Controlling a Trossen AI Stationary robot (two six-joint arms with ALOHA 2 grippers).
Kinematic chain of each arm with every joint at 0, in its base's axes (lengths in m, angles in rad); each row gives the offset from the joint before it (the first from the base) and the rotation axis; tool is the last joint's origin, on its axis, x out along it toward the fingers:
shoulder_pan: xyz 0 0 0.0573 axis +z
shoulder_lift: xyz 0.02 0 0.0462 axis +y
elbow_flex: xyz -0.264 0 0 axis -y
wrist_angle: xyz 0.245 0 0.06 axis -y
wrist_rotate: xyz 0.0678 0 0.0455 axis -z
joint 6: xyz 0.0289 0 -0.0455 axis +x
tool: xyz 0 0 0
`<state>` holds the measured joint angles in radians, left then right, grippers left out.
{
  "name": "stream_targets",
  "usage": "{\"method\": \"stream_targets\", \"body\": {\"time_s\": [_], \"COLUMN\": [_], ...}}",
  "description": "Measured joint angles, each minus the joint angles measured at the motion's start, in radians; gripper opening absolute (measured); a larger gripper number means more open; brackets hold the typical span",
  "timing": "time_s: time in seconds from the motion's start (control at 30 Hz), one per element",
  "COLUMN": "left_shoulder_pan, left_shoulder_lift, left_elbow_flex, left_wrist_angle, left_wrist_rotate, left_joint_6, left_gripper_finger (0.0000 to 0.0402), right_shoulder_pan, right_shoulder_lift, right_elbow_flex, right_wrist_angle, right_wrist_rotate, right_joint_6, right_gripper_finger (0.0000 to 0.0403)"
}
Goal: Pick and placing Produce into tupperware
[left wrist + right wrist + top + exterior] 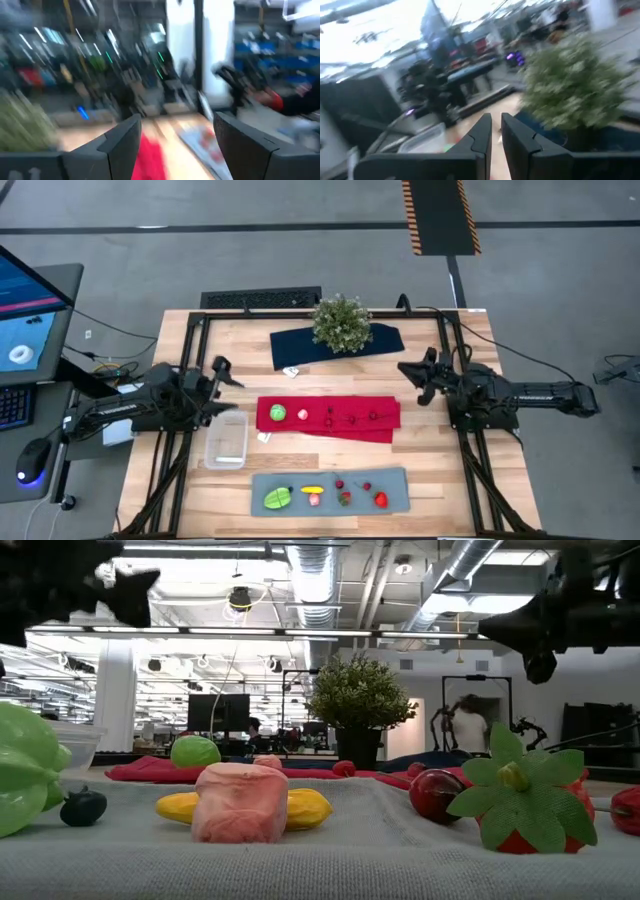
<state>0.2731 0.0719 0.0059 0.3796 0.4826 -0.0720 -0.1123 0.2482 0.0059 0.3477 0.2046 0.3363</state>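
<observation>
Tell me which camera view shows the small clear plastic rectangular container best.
The high view: the small clear plastic rectangular container shows whole from above, empty, left of the red cloth. The low view catches only a rim piece at far left; the right wrist view a blurred corner; the left wrist view nothing.

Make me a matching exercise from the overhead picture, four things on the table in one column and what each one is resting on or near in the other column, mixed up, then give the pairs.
Things:
1. potted plant
2. green round produce
3. yellow produce
4. tupperware

Places:
A. on the grey mat
B. on the bare wood beside the left gripper
C. on the dark blue cloth
D. on the red cloth

Pairs: 1-C, 2-D, 3-A, 4-B
</observation>
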Motion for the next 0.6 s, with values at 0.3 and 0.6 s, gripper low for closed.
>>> {"method": "stream_targets", "body": {"time_s": [0.3,0.6], "left_shoulder_pan": [0.000,0.000], "left_shoulder_lift": [0.000,0.027], "left_elbow_flex": [0.000,0.001], "left_wrist_angle": [0.151,0.028], "left_wrist_rotate": [-0.060,-0.311], "left_joint_6": [-0.104,-0.354], "left_gripper_finger": [0.0242,0.0242], "right_shoulder_pan": [-0.012,0.061], "right_shoulder_lift": [0.001,0.050], "right_elbow_flex": [0.000,0.048], "right_wrist_angle": [0.028,0.007], "right_wrist_rotate": [0.005,-0.103], "right_joint_6": [-0.132,-0.160], "right_gripper_finger": [0.0066,0.0066]}}
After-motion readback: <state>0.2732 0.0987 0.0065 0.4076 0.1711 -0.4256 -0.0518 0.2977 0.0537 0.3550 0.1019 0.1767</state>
